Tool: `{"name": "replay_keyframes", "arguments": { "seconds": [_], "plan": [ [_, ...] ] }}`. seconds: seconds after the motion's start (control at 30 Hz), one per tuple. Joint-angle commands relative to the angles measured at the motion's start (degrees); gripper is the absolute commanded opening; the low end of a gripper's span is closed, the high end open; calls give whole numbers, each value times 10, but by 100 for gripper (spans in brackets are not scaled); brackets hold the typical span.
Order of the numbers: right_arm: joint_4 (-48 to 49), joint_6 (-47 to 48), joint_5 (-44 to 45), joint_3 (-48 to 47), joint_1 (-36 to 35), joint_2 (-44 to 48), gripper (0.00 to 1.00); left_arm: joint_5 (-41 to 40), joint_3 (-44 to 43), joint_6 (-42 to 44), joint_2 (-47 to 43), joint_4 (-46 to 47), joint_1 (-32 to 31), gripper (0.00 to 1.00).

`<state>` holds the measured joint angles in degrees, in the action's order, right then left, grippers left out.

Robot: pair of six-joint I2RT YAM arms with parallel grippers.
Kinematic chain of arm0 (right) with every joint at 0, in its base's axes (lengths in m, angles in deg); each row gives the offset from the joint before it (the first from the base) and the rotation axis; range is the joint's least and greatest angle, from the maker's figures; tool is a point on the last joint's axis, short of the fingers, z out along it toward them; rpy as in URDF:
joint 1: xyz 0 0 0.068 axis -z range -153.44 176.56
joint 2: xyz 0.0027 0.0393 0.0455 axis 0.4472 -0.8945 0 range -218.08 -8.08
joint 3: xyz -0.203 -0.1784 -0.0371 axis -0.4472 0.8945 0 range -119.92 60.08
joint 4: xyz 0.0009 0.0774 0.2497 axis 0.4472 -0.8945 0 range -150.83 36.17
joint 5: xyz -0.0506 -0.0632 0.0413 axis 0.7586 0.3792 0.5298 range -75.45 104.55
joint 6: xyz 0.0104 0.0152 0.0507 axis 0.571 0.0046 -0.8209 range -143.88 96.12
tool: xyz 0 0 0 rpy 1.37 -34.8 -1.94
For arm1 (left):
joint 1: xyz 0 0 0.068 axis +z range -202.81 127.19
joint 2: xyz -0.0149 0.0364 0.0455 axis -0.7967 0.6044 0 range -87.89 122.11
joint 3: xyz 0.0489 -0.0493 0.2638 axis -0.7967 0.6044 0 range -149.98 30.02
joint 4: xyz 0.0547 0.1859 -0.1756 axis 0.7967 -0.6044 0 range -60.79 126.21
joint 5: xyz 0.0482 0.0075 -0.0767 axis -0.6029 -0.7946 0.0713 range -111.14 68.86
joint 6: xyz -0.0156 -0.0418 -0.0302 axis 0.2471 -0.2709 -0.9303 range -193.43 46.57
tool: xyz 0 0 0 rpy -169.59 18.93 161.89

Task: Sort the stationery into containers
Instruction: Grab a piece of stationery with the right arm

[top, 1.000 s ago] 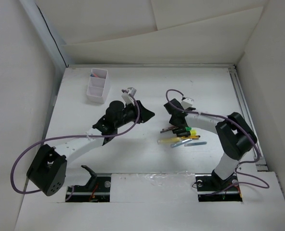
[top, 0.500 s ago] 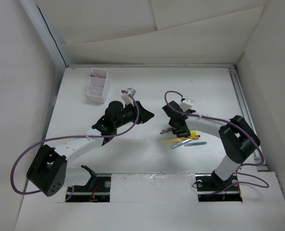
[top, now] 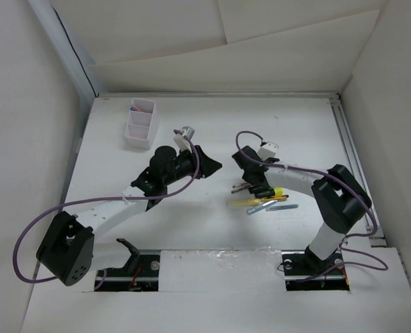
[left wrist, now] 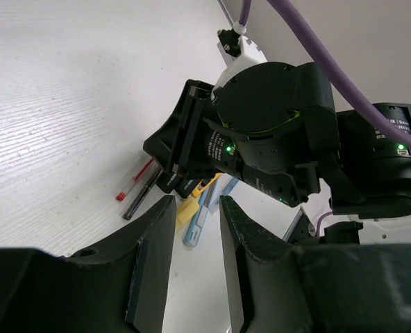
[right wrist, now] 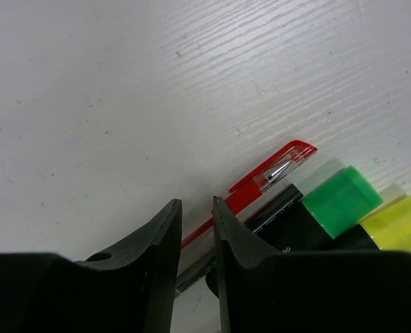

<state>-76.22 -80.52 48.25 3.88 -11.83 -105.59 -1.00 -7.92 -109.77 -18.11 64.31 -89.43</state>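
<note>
Right claw (right wrist: 196, 208) is hovering low over the pile with its fingers a narrow slot apart and nothing clamped. Bare table (top: 296, 125) is showing through the slot, and the red pen (right wrist: 275, 170) is crossing slantwise beneath the tips (touching or just above, I cannot tell). Left claw (left wrist: 196, 208) is also slightly parted and carrying nothing, and it is pointing toward 3 o'clock at my right wrist from near the table's middle. The stationery is lying bunched at about 4 o'clock of the table's middle. The red pen is touching the black pen (right wrist: 271, 208), with the green-capped marker (right wrist: 341, 201) and yellow marker (right wrist: 403, 222) just beside them at 4 o'clock. The light blue pen (top: 282, 206) is sitting on the pile's near edge. The white box (top: 140, 123) is standing well apart at 10 o'clock, with some colour in its far compartment that is too small to name. I am judging the pick not yet made. The risks I am seeing:
- Squeezing across a slanted pen could pivot or roll it out.
- The black pen could get pinched along with the red one.
- The markers could get shoved.
- My two wrists are near each other, so a swing toward the box could clip the left arm.
</note>
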Motion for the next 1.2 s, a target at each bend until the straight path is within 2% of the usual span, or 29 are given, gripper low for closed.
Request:
{"name": "replay_keyframes", "arguments": {
  "seconds": [0.0, 0.23, 0.33, 0.43, 0.53, 0.57, 0.6, 0.67, 0.9, 1.17],
  "plan": [
    [10, -5, -18, -5, 4, -21, 30, 3, 7, 0, -21, 22, 2, 28],
    [29, 0, -36, -5, 10, -37, 30, 3, 7, 0, -21, 22, 2, 28],
    [47, 14, -19, 18, 10, 0, 23, -2, 7, 0, -21, 22, 2, 28],
    [63, 29, -2, 29, 5, 37, 23, -2, 7, 0, -21, 22, 2, 28],
    [28, 36, 31, 19, 5, 72, 26, -2, 7, 0, -21, 22, 2, 28],
    [7, 16, 38, 13, 5, 72, 30, -2, 7, 0, -21, 22, 2, 28],
    [-30, 8, 44, 13, 5, 77, 30, -2, 7, 0, -21, 22, 2, 28],
    [-40, 0, 44, 14, 5, 77, 30, -2, 7, 0, -21, 22, 2, 28],
    [-13, -5, 7, 23, 18, 37, 30, -2, 7, 0, -32, 22, 2, 28],
    [1, -5, -33, 19, 18, 31, 29, -2, 7, 0, -32, 22, 2, 28]
  ]
}}
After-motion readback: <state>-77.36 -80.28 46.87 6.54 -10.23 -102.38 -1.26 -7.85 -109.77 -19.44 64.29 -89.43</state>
